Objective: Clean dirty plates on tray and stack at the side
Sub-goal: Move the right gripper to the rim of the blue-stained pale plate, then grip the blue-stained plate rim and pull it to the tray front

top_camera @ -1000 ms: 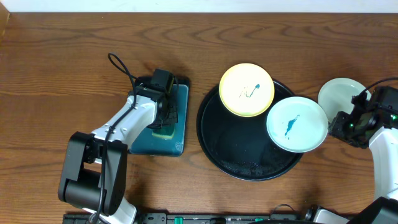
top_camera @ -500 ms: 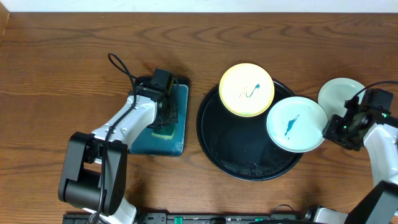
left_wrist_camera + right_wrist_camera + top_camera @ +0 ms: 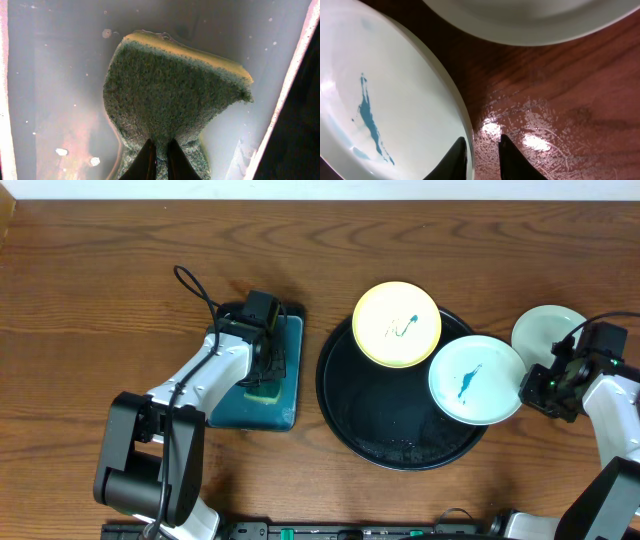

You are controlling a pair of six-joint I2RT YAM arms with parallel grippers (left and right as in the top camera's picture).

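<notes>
Now the white plate with the blue squiggle (image 3: 477, 379) sits on the right edge of the black tray (image 3: 345, 395), sticking out past it. The yellow plate (image 3: 397, 325) sits on the tray's top edge. A plain white plate (image 3: 545, 330) lies on the table (image 3: 100, 280) just beside. The right gripper (image 3: 481, 142) reaches in low from the right, with its fingers close together on either side of the squiggle plate's rim. I cannot tell if they pinch it. The left arm bends over the teal tray (image 3: 285, 395), and its gripper (image 3: 159, 150) squeezes the sponge (image 3: 170, 85).
</notes>
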